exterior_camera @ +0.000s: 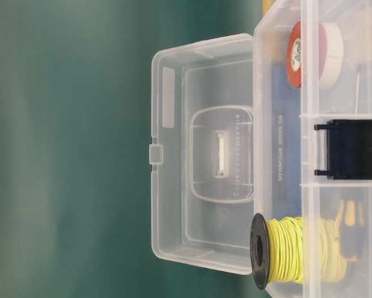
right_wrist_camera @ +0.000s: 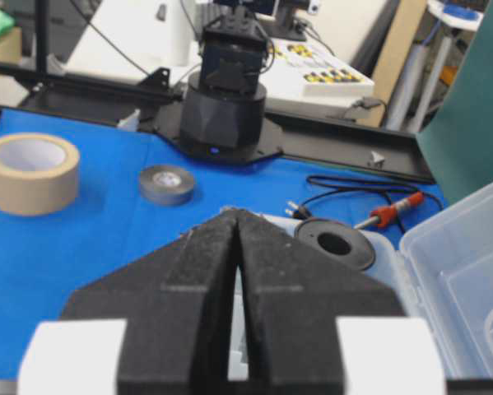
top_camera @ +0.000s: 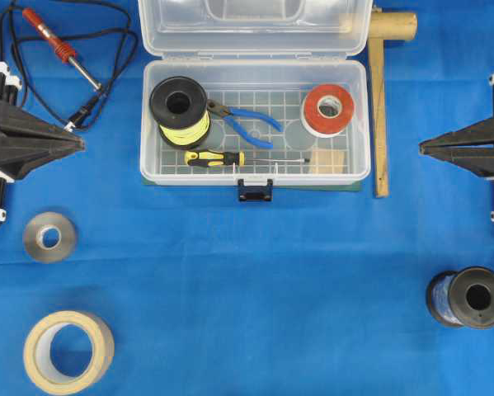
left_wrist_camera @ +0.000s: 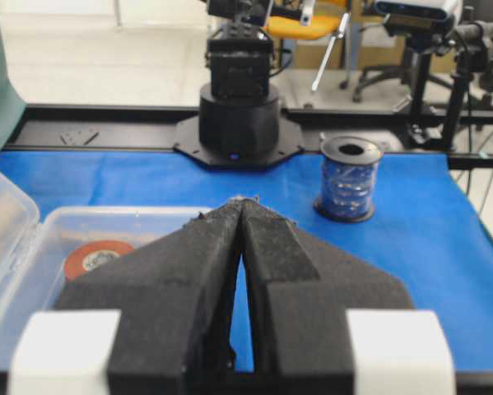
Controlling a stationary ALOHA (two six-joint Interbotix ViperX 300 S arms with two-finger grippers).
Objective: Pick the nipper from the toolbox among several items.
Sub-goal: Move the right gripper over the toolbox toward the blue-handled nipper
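Centre-top of the overhead frame, inside the clear plastic toolbox point(top_camera: 255, 169), we note the blue-handled nipper point(top_camera: 242, 122) lying slantwise, handles lower right; both grippers closed, empty, left gripper point(top_camera: 80, 144) nearer.

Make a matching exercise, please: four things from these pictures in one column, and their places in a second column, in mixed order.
Things:
1. nipper
2. screwdriver
3. red tape
4. grey tape

Places:
A. on the cloth outside the toolbox, overhead view's left
B. along the toolbox's front wall
C. in the toolbox's right end
D. in the toolbox, just right of the yellow spool

Pairs: 1-D, 2-B, 3-C, 4-A
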